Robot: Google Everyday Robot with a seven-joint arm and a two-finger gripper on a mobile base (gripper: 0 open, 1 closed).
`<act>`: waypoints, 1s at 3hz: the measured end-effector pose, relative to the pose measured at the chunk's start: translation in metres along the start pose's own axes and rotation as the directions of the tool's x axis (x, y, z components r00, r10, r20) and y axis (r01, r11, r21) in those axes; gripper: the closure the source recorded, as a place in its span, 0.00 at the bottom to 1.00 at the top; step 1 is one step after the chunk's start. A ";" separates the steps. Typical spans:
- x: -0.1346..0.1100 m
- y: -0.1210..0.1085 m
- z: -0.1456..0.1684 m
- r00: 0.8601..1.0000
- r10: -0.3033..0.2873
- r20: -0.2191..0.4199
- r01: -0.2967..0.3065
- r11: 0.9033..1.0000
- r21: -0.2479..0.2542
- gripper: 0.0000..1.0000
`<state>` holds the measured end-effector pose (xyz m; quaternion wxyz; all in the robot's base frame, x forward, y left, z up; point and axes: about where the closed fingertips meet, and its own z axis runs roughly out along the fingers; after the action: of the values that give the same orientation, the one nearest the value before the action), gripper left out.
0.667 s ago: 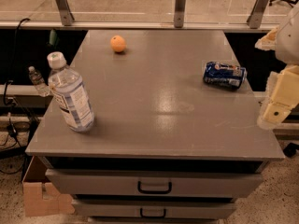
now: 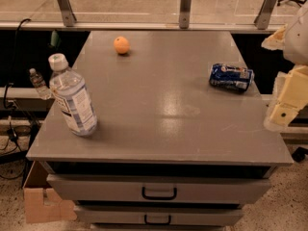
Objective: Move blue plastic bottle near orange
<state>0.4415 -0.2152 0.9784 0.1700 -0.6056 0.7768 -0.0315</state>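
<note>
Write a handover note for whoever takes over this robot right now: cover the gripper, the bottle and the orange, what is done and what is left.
Gripper: at the right edge of the view, beside the table's right side, far from the bottle and touching none of the task's things.
Blue plastic bottle: stands at the table's front left, cap on.
Orange: at the back of the table, left of centre, well apart from the bottle.
Dented blue can: lies on its side at the right; leave it.
Done: nothing yet; the bottle is not grasped.
Left: reach across, grasp the bottle and set it down near the orange.
</note>
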 end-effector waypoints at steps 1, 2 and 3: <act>-0.043 -0.002 0.021 0.990 -0.086 0.113 0.090 0.996 -0.026 0.00; -0.113 0.016 0.045 0.938 -0.200 0.283 0.231 0.969 -0.082 0.00; -0.184 0.048 0.062 0.849 -0.275 0.451 0.373 0.917 -0.142 0.00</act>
<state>0.4544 -0.0174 0.9493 0.2567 -0.7361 0.6057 0.1596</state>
